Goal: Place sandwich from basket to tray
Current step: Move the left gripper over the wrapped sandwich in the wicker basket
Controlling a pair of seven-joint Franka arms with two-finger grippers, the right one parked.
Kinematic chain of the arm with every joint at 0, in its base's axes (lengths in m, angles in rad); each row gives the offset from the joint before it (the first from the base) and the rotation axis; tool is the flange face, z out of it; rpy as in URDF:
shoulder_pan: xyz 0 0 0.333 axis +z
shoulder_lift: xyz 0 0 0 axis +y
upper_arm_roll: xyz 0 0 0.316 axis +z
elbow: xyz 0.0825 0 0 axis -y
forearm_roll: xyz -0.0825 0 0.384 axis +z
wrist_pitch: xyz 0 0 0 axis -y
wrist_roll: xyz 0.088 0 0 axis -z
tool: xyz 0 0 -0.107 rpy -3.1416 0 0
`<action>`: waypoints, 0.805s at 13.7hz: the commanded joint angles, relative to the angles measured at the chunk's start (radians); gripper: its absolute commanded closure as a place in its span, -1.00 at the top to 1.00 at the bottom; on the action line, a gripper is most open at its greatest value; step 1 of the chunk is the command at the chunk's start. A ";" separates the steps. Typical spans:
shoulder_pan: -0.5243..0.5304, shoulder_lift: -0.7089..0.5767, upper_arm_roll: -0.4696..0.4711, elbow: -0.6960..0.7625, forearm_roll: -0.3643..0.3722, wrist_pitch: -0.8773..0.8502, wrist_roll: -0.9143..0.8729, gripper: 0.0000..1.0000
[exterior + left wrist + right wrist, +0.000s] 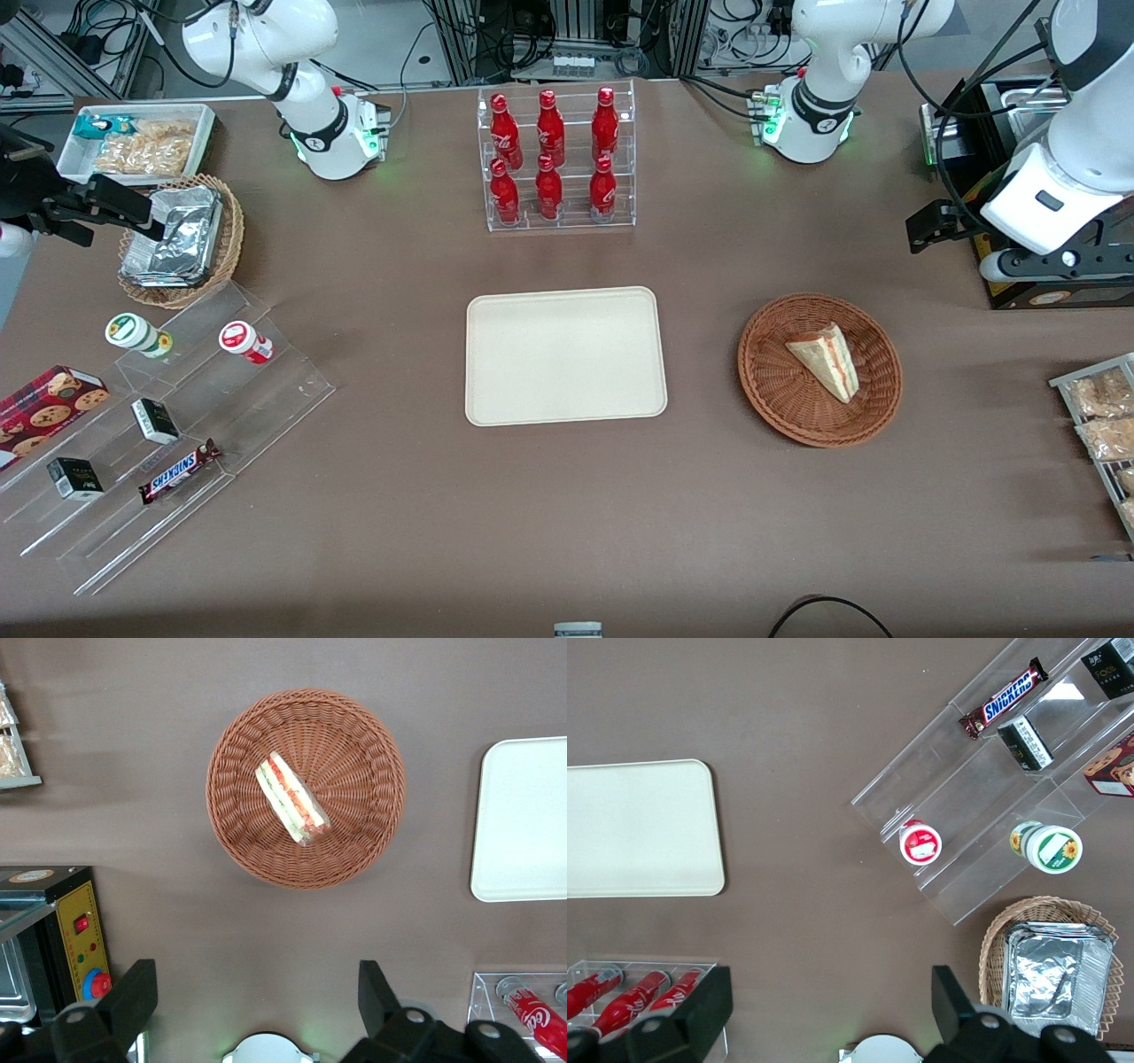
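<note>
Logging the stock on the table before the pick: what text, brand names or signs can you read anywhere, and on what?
"SNICKERS": candy bar on the clear stepped stand.
Coca-Cola-style white script: red bottles, too small to read fully.
Small dark boxes, round tubs, cookie box: print unreadable.
Sandwich, basket, tray: no text.
The gripper hangs open above the table, nothing in it.

Glossy white arm [1059, 190], black cables, black wedge-fingered pincer [257, 1001].

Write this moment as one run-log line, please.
stage: before grasp | gripper: open, high above table, apart from basket | sandwich: lying in basket | tray: bare
</note>
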 commanded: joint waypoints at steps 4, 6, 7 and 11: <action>0.016 0.018 -0.008 -0.083 0.001 0.055 0.024 1.00; 0.016 0.036 -0.008 -0.135 0.001 0.098 0.024 1.00; 0.017 0.036 -0.007 -0.187 0.002 0.158 0.024 1.00; 0.017 0.036 -0.005 -0.377 0.002 0.386 0.014 1.00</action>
